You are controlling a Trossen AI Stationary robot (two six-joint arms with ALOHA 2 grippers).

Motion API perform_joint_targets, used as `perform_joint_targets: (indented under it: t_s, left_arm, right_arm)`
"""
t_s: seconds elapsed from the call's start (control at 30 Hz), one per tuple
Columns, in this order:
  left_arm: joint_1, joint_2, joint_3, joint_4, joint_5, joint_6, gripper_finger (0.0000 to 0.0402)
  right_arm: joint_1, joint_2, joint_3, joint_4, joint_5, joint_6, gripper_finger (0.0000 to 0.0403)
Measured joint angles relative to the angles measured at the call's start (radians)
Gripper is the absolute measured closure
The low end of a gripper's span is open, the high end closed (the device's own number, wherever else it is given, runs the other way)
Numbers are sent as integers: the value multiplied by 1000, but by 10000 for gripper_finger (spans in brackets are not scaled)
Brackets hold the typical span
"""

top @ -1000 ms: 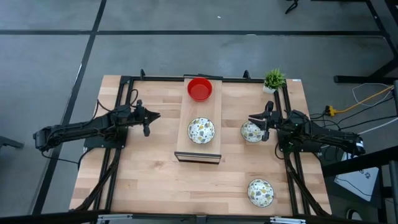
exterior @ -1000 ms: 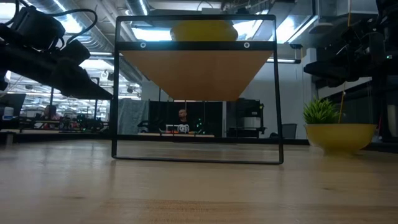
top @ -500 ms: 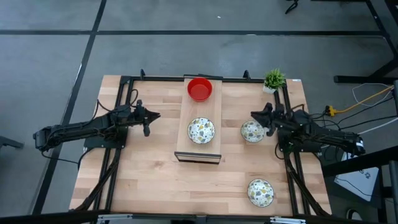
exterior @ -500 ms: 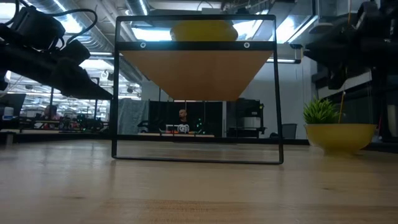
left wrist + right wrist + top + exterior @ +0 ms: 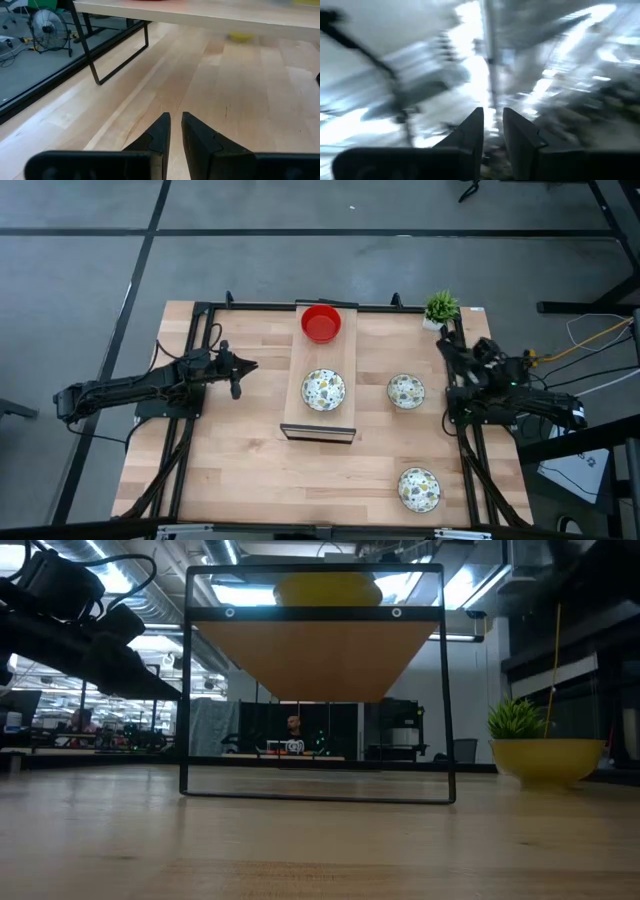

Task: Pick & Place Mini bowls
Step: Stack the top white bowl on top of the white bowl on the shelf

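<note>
On the wooden desk a low raised shelf stands in the middle, running back to the far edge. A red bowl sits at its far end and a patterned bowl nearer its front edge. A second patterned bowl lies on the desk just right of the shelf, and a third patterned bowl near the front right corner. A small potted plant stands at the far right corner.

The left gripper hovers over bare boards left of the shelf, jaws nearly together with a thin gap, holding nothing. The right gripper is up by the right edge near the plant, jaws likewise a sliver apart and empty. Wide open wood lies along the front and left.
</note>
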Motion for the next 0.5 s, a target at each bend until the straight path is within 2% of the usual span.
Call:
perform_joint_targets:
  t_s: [0.33, 0.5]
  left_arm:
    - [0, 0, 0, 0, 0, 0, 359]
    - [0, 0, 0, 0, 0, 0, 359]
  right_arm:
    - [25, 43, 155, -17, -270, -39, 328]
    - [49, 125, 232, -159, -381, -46, 303]
